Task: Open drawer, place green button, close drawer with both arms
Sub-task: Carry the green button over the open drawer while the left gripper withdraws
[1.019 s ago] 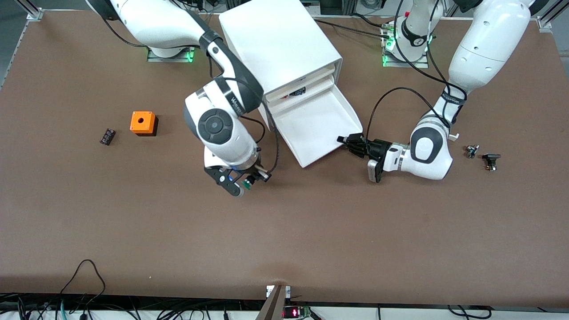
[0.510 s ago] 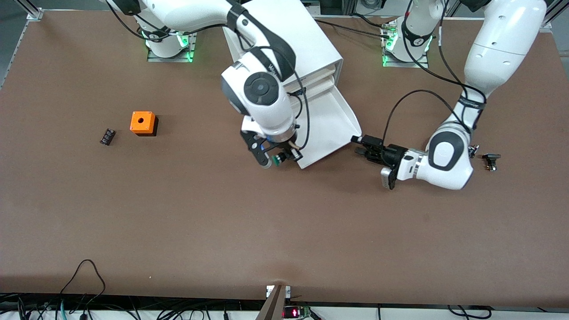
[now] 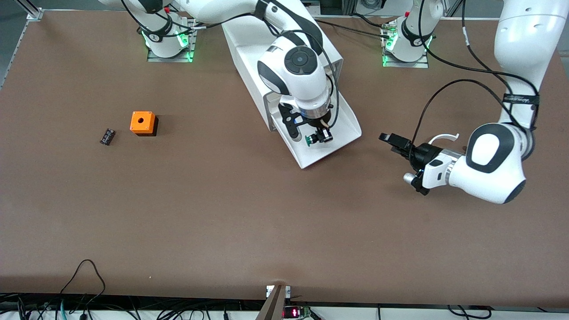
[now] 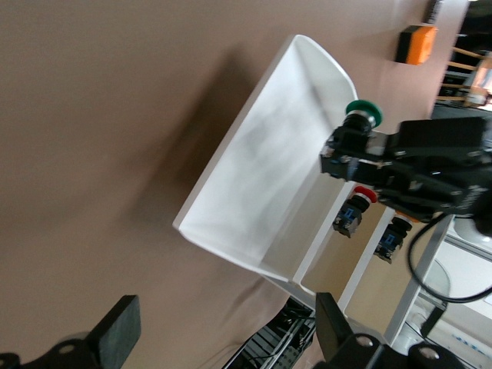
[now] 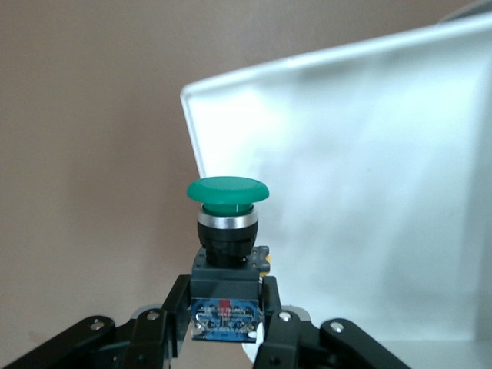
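Green-capped and black-bodied, the button (image 3: 313,139) is sitting pinched between the fingers of your right gripper (image 3: 308,137), which is hanging over the open drawer (image 3: 342,133), above the tray part closest to the front camera. In the right wrist view you are looking straight at the button (image 5: 226,231), cap pointing away from the gripper (image 5: 224,319), with the white tray floor (image 5: 369,192) showing past it and bare brown table (image 5: 84,154) beside the tray's corner.

Your left gripper (image 3: 390,138) is hovering over the table toward the left arm's end, just off the drawer's low front and touching nothing; its fingers are standing wide apart with nothing between them. From the left wrist view you are seeing both dark fingertips (image 4: 119,330) framing the drawer (image 4: 254,177), and the right gripper (image 4: 415,165) holding the button (image 4: 357,127) over the tray.

White cabinet (image 3: 284,49) is standing between the two arm bases, with its lowest drawer pulled out toward the front camera. Well away, toward the right arm's end, an orange cube (image 3: 142,122) and a small black part (image 3: 107,136) are lying on the table (image 3: 178,222).
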`<move>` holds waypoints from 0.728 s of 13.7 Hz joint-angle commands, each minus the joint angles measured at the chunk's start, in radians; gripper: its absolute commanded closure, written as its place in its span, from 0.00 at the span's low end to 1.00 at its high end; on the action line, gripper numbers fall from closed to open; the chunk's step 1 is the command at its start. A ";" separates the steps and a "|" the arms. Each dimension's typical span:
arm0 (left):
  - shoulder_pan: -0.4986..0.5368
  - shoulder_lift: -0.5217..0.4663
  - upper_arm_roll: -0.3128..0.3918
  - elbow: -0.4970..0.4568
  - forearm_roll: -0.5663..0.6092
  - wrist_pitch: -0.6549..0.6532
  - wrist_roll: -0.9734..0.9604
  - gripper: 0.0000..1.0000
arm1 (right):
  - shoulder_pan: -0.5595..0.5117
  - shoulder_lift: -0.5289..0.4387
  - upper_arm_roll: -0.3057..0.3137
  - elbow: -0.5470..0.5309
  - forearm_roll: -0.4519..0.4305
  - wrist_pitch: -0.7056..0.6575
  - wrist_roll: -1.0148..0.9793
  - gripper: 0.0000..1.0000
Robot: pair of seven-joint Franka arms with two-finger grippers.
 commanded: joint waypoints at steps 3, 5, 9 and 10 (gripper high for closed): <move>-0.018 -0.061 -0.020 0.131 0.253 -0.057 -0.242 0.00 | 0.039 0.087 -0.025 0.028 -0.034 0.078 0.091 1.00; -0.025 -0.069 -0.020 0.177 0.368 -0.057 -0.251 0.00 | 0.039 0.102 -0.025 0.027 -0.035 0.102 0.093 1.00; -0.076 -0.067 -0.020 0.289 0.652 -0.044 -0.223 0.00 | 0.045 0.116 -0.027 0.024 -0.077 0.118 0.093 0.18; -0.075 -0.067 -0.017 0.303 0.671 -0.012 -0.221 0.00 | 0.048 0.118 -0.027 0.024 -0.081 0.116 0.090 0.00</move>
